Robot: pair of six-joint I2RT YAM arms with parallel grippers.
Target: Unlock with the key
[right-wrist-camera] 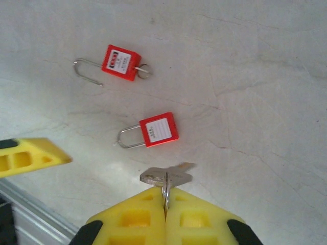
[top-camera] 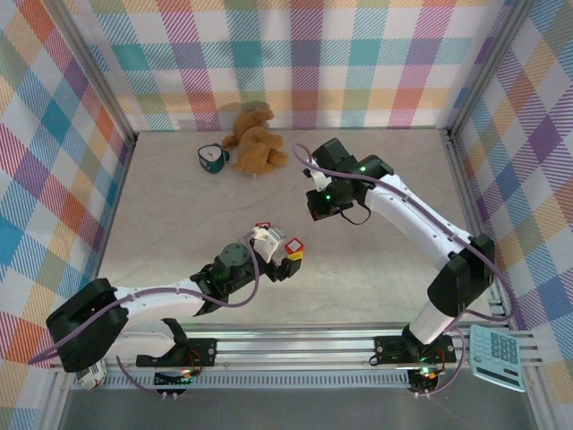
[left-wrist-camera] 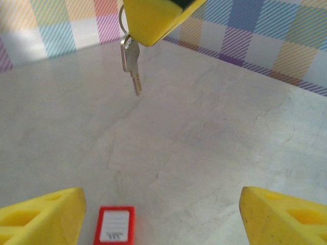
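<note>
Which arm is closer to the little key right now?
Right. The right gripper has its jaws shut on the ring of the key, which hangs at its tips. The left gripper sits apart, jaws open, facing the key.

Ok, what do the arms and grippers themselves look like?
The left arm and right arm are white links with black joints, purple cables alongside, green lights on the right wrist. The left gripper and right gripper have yellow wedge fingers with moulded hollows.

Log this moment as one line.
left end effector: open above red padlock | right end effector: shut on key | key: hanging free
</note>
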